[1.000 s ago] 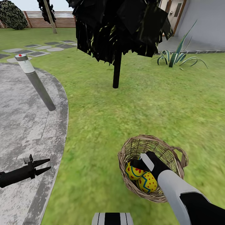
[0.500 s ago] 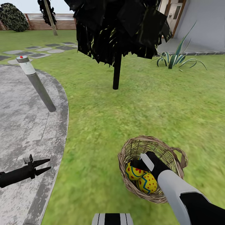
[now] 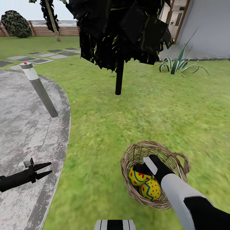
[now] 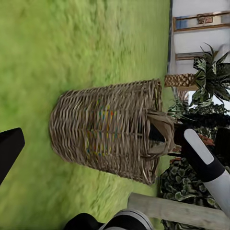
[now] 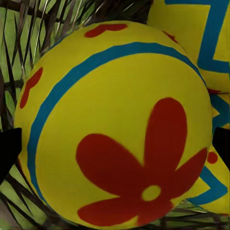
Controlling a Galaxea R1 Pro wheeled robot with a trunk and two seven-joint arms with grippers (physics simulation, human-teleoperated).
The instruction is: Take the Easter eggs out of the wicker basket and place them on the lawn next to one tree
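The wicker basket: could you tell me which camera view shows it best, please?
The left wrist view shows the wicker basket best: its whole woven side from base to rim, standing on the lawn. The head view looks down into it, with the right gripper partly covering it. The right wrist view catches just some strands behind an egg.

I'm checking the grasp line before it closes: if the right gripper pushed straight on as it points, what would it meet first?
The right gripper would first meet the yellow Easter egg with the red flower, centred between its open fingers inside the round woven wicker basket; contact looks close, though depth is uncertain.
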